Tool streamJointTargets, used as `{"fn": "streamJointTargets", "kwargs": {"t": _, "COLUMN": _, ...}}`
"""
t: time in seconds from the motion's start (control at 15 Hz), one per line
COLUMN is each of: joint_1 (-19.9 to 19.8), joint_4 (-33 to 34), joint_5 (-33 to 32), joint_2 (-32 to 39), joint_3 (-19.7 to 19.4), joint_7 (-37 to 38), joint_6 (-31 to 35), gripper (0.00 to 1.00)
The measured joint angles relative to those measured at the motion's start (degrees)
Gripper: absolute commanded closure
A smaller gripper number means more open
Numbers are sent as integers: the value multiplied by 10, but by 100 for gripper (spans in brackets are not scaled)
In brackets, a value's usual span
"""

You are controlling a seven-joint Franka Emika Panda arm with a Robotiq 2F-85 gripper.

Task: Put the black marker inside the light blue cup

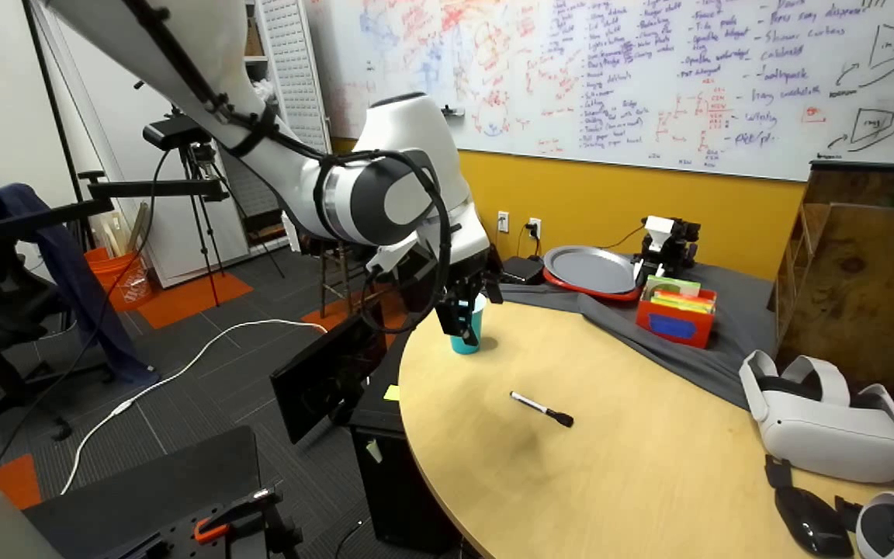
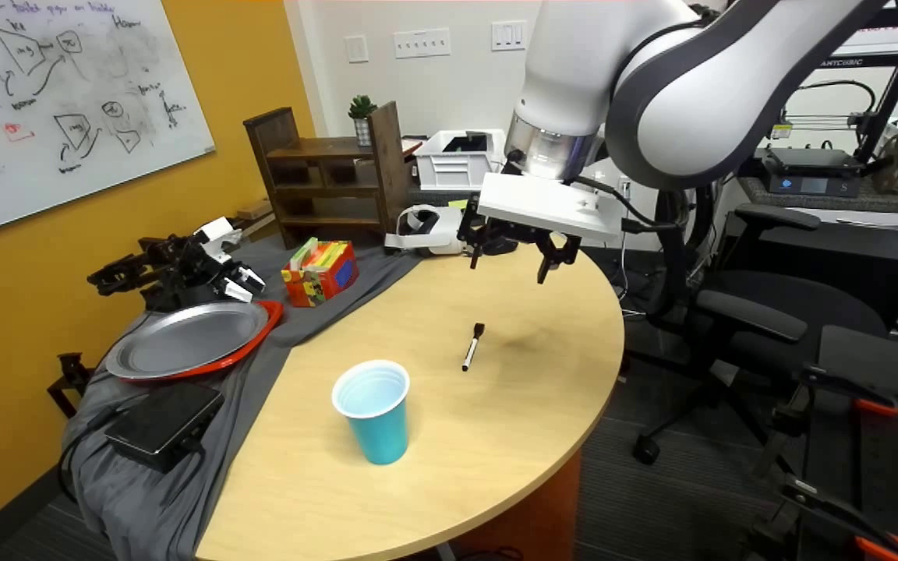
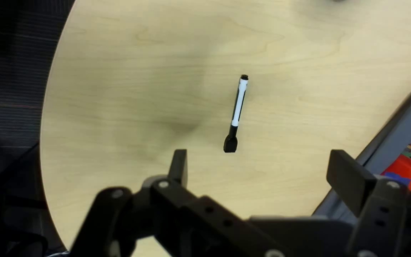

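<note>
Whiteboard marker [image 3: 237, 112] lies flat on the wood-grained table [image 3: 316, 89], below my pincer [image 3: 259, 167] and ahead of it in the wrist view, its flared black end nearest the jaws and its slim end pointing away. What my next move turns on is that long axis: it runs away from the pincer, only slightly slanted, so the barrel lies nearly square to the line my jaws close along. I judge little wrist turn is needed, just a shift forward, a touch toward the wrist view's left, then a descent that brings the barrel between the jaws. They are spread wide with nothing between them, hanging above the table. Past the marker, going out from my pincer, the light blue cup [image 2: 383, 428] stands upright with its mouth up, well apart from the marker. Coming down short, I might catch the flared end only.
</note>
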Motion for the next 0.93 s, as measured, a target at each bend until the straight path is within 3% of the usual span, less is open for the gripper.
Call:
{"fn": "streamJointTargets", "kwargs": {"t": 0.33, "joint_1": 29, "joint_4": 36, "joint_5": 4, "joint_2": 53, "joint_3": -38, "joint_7": 0, "joint_6": 3, "gripper": 0}}
{"fn": "streamJointTargets", "kwargs": {"t": 0.93, "joint_1": 55, "joint_4": 106, "joint_5": 55, "joint_2": 138, "joint_3": -59, "joint_7": -12, "joint_6": 2, "gripper": 0}}
